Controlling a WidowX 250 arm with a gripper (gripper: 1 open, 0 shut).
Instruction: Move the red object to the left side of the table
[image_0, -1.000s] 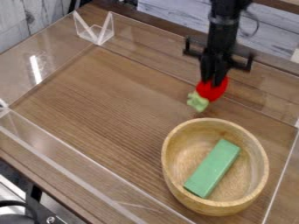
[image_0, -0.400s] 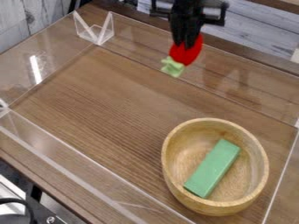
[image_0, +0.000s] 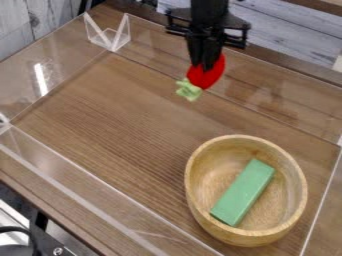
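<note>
Carrying the red object (image_0: 205, 74) clear of the table (image_0: 120, 130): gripper (image_0: 205, 68) points straight down with jaws pinched nearly shut on the red body, green leafy stem hanging out below-left of the fingertips. Toy sits in the air over the far middle of the tabletop, near the back edge, well apart from the wooden bowl (image_0: 214, 165) at front right, which holds only the green block (image_0: 243, 192). Progress as I read it: pick is done, lift is done, transfer is partway. Left to do: cross the rest of the wood toward the left acrylic wall (image_0: 40, 70), come down, open up and let go on the left side. Nothing in the path over there that I can see, grip looks solid
</note>
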